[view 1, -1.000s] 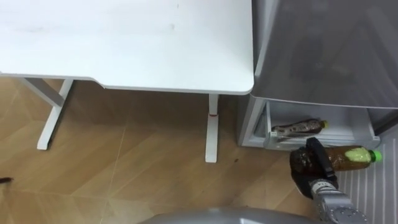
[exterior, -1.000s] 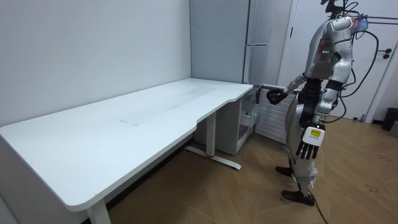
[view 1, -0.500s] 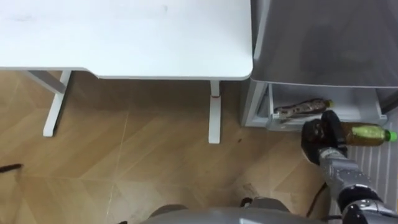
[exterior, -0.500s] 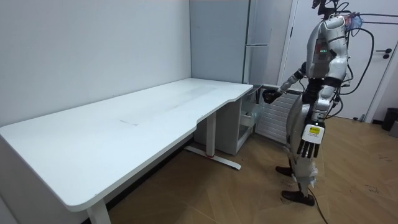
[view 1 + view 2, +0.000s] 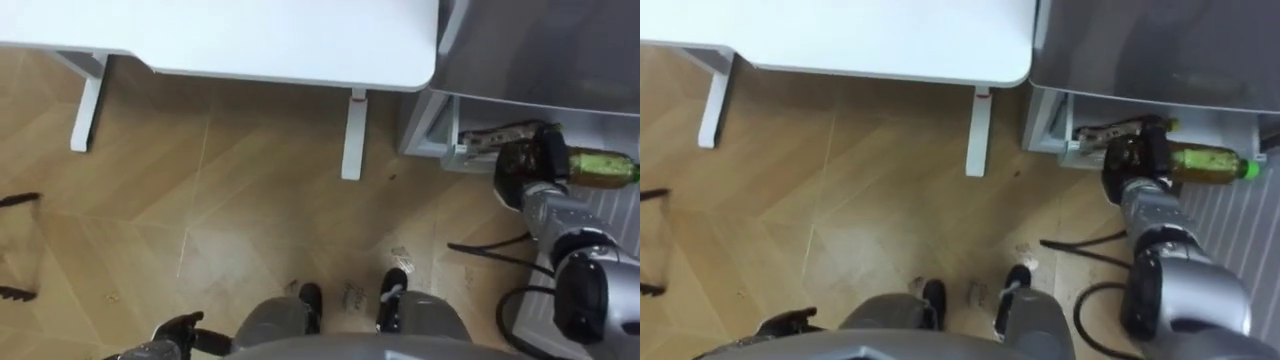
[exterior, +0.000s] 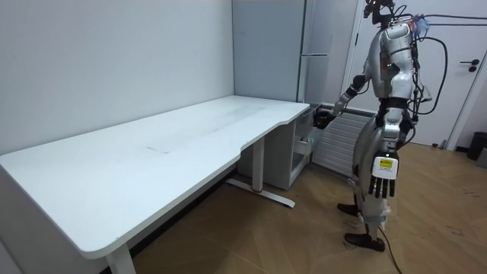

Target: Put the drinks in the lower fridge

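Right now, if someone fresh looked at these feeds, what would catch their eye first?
The right hand, curled round a green-capped bottle, held at the mouth of the open lower fridge beside the white table. A second bottle lies inside that compartment. The left hand hangs open at the robot's side.

Amber, green-capped bottle (image 5: pixel 1202 159) in the black right hand (image 5: pixel 1134 160) — white table (image 5: pixel 840 30) — tan wood-plank floor (image 5: pixel 840 200).
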